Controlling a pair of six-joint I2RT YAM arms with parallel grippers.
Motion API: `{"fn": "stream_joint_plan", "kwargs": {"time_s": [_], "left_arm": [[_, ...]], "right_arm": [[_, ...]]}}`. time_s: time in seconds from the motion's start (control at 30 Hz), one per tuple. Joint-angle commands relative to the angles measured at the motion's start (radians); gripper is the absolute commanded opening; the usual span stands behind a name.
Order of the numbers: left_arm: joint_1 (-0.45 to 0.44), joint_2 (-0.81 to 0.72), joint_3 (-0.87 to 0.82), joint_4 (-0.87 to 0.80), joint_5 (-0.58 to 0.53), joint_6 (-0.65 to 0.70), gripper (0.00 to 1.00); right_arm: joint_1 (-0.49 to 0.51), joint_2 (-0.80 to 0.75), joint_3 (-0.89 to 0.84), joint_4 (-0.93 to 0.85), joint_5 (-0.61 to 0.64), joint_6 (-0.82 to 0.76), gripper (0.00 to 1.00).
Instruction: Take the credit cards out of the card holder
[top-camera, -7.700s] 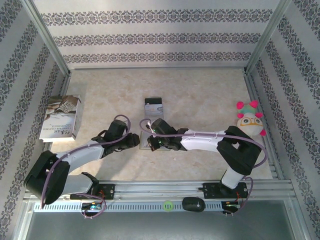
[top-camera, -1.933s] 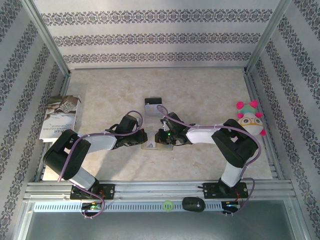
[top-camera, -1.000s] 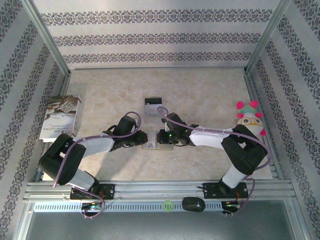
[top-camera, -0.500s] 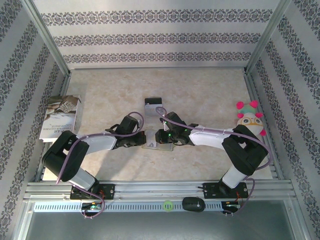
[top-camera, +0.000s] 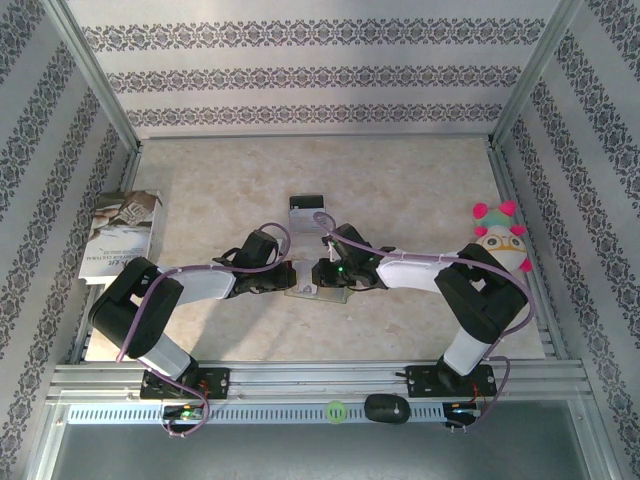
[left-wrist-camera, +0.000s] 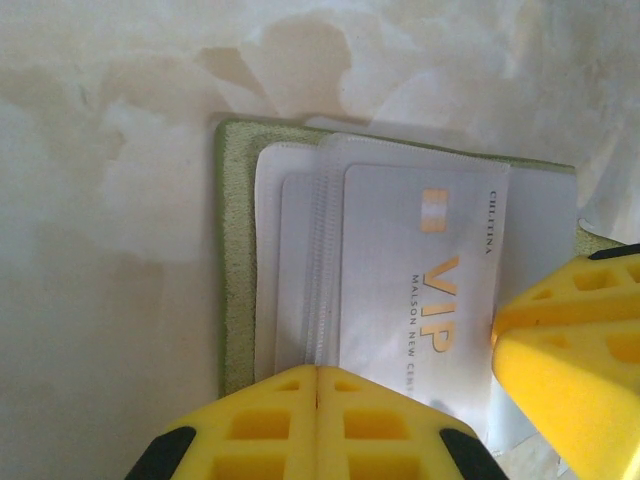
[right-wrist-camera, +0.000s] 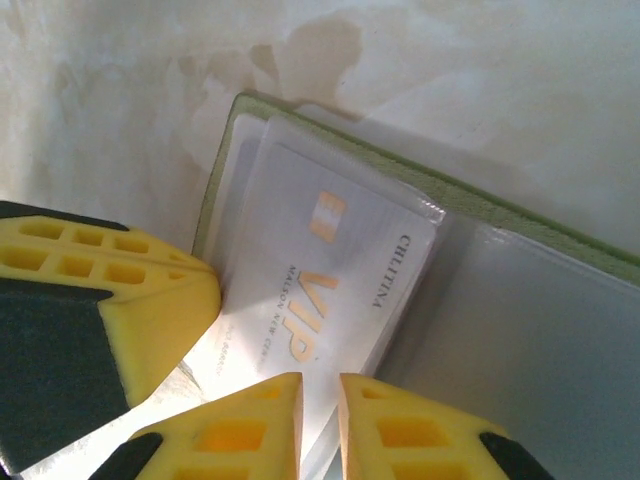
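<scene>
The left gripper (left-wrist-camera: 315, 378) has its yellow fingers pressed together with no gap, tips down at the near edge of the open card holder (left-wrist-camera: 232, 260). Just beyond those tips, a pale credit card (left-wrist-camera: 420, 280) marked VIP in gold sits in the holder's clear pockets (its near end is hidden under the fingers, so whether it is pinched cannot be told). To that gripper's right, over the card's edge, is one finger (left-wrist-camera: 575, 360) of the right gripper (right-wrist-camera: 320, 385), which faces it from the other side of the holder. The right gripper's fingers stand a narrow slit apart over the same card's end, and I cannot tell whether they grip it. The holder lies flat on the marbled surface (top-camera: 420, 180) between the two grippers. Farther out, beyond both, two more credit cards lie overlapped, a pale one partly over a black one. Well off to the left gripper's left is a printed booklet (top-camera: 122, 235). Well to the right gripper's right is a plush toy (top-camera: 500, 240).
</scene>
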Motion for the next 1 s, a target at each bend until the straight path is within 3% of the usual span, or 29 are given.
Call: {"fn": "stream_joint_plan", "kwargs": {"time_s": [0.0,0.17,0.97], "left_arm": [[-0.012,0.038,-0.032,-0.063,0.005,-0.013,0.01],[-0.012,0.041,-0.029,-0.061,0.004,-0.012,0.0],[-0.013,0.049,-0.032,-0.053,0.012,-0.016,0.0]], "right_arm": [[-0.009,-0.047,-0.036,0.046,-0.009,0.022,0.21],[-0.026,-0.094,-0.062,0.042,0.006,0.032,0.19],[-0.038,0.026,-0.06,0.125,-0.089,0.09,0.18]]}}
